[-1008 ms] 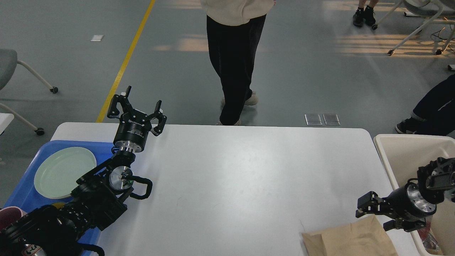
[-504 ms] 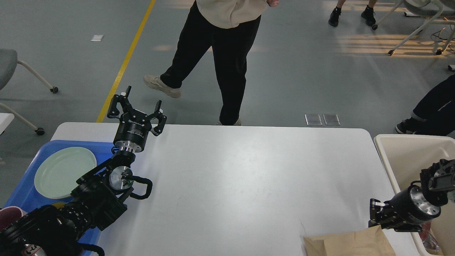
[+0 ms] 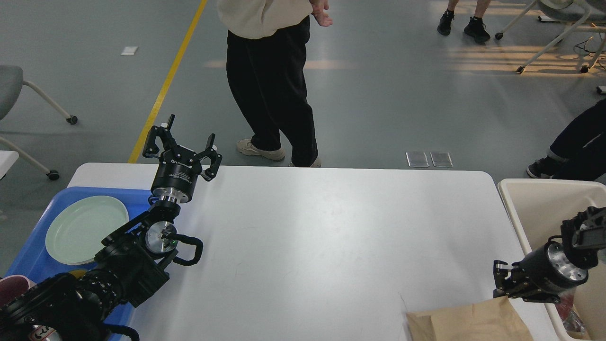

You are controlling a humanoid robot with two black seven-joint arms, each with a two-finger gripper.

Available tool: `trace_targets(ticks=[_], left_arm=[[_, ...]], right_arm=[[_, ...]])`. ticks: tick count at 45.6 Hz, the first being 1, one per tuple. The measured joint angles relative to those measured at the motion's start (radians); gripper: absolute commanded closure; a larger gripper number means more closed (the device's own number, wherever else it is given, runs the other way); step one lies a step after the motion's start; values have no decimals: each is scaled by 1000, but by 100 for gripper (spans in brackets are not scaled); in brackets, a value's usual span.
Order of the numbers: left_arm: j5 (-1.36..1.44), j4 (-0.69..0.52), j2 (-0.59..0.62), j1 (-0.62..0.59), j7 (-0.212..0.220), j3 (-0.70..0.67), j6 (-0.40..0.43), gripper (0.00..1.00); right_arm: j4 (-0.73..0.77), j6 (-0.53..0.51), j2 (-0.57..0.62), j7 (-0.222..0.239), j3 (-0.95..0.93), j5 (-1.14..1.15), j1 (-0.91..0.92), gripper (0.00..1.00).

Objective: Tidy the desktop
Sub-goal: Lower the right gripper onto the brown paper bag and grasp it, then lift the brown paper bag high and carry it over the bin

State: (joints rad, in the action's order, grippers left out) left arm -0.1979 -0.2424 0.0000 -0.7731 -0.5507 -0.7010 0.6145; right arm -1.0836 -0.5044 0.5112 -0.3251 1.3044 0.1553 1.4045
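The desktop [image 3: 322, 237] is a wide white tabletop that fills the middle of the view. A brown paper bag [image 3: 468, 324] lies at its front right corner, partly cut off by the frame edge. My right gripper [image 3: 501, 285] sits at the bag's top corner with its fingers drawn together on the paper. My left gripper [image 3: 182, 142] is open and empty, raised over the desktop's back left, beside the blue tray [image 3: 42, 220].
The blue tray holds a pale green plate [image 3: 86, 228] and a pink cup [image 3: 12, 286]. A cream-white bin [image 3: 535, 203] stands off the desktop's right edge. A person [image 3: 272, 90] walks just behind the table. A chair [image 3: 19, 94] is at the far left.
My right gripper went from open above the bag to closed at its top corner, and the bag shifted slightly with it. The person behind the table stepped left. The left arm has not moved.
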Motion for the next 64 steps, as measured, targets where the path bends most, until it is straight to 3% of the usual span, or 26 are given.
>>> trace_targets(ticks=[28,38,52,58,64], left_arm=[[1,0,0,0,0,0,1,4],[0,0,0,0,0,0,1,4],[1,0,0,0,0,0,1,4],[1,0,0,0,0,0,0,4],[1,0,0,0,0,0,0,4]], right_arm=[[14,-316,14,-11,132,0,535,100],[91,-378,6,-10,171,2,631,100],[353,-327,44,-5,223,1,599,100],[425,-219,102,-5,213,-1,552,100],[438,-32,175,-5,180,-3,496,100]])
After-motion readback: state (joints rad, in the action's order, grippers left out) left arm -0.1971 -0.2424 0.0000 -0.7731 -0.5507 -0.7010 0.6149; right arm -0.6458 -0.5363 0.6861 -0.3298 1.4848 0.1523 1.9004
